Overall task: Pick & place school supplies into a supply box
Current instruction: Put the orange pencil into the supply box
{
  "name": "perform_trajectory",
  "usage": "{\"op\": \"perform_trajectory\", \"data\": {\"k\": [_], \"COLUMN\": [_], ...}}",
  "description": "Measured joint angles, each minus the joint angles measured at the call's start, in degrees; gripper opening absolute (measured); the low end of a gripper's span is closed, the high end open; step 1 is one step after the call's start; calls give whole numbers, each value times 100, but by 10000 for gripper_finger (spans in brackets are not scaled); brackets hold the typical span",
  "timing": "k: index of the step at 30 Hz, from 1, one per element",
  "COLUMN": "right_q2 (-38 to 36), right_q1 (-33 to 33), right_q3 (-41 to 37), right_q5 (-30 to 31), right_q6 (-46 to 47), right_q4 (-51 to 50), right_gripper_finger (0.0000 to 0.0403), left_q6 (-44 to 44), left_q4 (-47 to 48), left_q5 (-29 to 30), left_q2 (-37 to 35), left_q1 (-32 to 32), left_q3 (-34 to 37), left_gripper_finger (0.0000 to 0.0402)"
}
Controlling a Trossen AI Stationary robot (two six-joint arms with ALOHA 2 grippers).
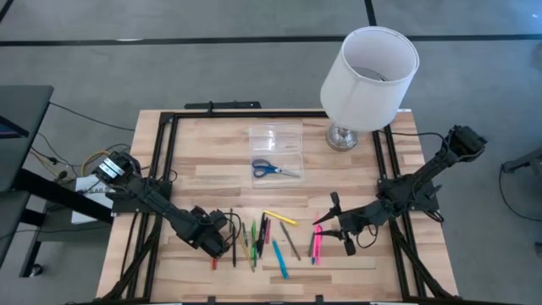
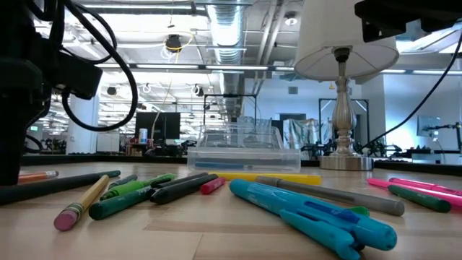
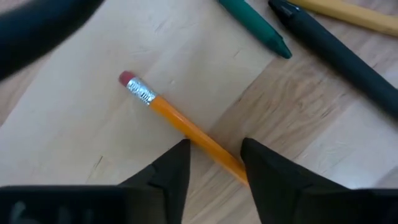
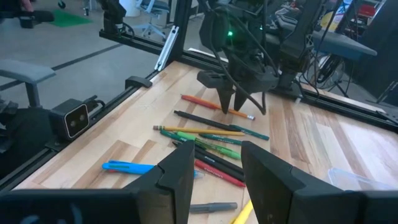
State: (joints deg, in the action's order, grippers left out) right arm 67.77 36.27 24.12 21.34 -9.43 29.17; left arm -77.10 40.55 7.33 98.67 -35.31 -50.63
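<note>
Pens and pencils [image 1: 262,233] lie loose along the table's near part. The clear supply box [image 1: 275,138] stands farther back, and the blue-handled scissors [image 1: 275,169] lie inside its front part. My left gripper [image 3: 214,165] points down at the pile's left end. It is open, one finger on each side of an orange pencil [image 3: 180,121] that lies flat on the table. My right gripper [image 1: 339,230] hovers open over the pink markers [image 1: 317,241] and holds nothing. My left gripper comes from above with its fingers [image 3: 264,168] set across the orange pencil's shaft [image 3: 208,142], some way down from the eraser end [image 3: 127,79]. The pencil lies flat on the wood. I cannot tell whether the fingers touch it.
A white-shaded lamp [image 1: 368,80] stands at the back right, beside the box. A green marker [image 3: 255,22] and a black pen [image 3: 339,53] lie close to the orange pencil. Teal pens [image 2: 317,213] lie nearest the front edge. Black rails [image 1: 161,161] frame the table.
</note>
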Motion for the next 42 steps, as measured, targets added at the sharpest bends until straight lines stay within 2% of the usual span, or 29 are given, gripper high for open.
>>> {"op": "perform_trajectory", "data": {"k": [7,18,27,35,42], "right_q2": [0,0,0,0,0], "right_q1": [0,0,-1,-2,0], "right_q3": [0,0,0,0,0], "right_q5": [0,0,0,-2,-2], "right_q6": [0,0,0,2,2], "right_q4": [0,0,0,0,0], "right_gripper_finger": [127,127,127,127,127], "left_q6": [7,169,880,2542,2596], "left_q4": [-2,56,339,464,809], "left_q5": [28,222,254,403,496], "left_q2": [0,0,0,2,13], "left_q1": [0,-4,-4,2,204], "left_q3": [0,0,-11,-11,-11], "left_gripper_finger": [93,67,60,60,60]}}
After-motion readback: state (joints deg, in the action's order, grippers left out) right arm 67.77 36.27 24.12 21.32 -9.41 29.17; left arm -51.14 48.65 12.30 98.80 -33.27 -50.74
